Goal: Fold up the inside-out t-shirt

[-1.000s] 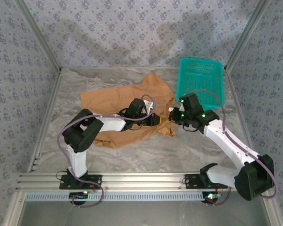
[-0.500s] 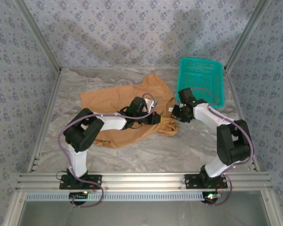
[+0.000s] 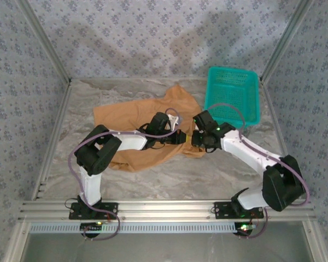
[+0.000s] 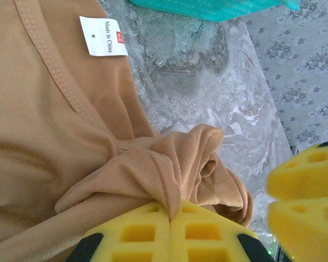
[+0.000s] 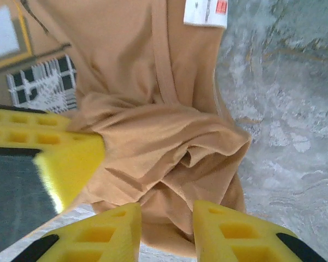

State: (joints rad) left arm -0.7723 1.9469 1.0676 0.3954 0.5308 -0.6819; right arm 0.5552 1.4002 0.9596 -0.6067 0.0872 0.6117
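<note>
Overhead, shirt: the t-shirt [image 3: 134, 117] lies crumpled and spread on the table [image 3: 169, 174], left of the green basket [image 3: 229, 70]. Its right end is bunched into a knot.
Overhead, my grippers: my left gripper [image 3: 181, 137] and right gripper [image 3: 198, 137] meet just beside each other at that knot.
Left wrist, my left pads: the left gripper [image 4: 169, 210] has its pads pressed together on a ridge of the shirt [image 4: 54, 136]. Cloth fans out from the pinch.
Left wrist, label: the white tag [image 4: 104, 36] shows by the neck seam, so the inside faces out.
Left wrist, my other hand: the right gripper [image 4: 303, 201] sits close by at the right, with a slim gap between its pads.
Right wrist, my right pads: the right gripper [image 5: 167, 218] has its pads spread on either side of the bunched shirt [image 5: 153, 131], not clamped.
Right wrist, neighbour: a pad of my left gripper [image 5: 65, 155] sits just to the left of that bunch.
Doing it well: I judge I should close on one layer at the bunch's edge, not the whole wad. My left pinch should hold firm while I draw my hands apart to open the knot flat.
Risk: my pads are crowded, so I could nip my own left finger or drag the shirt.
</note>
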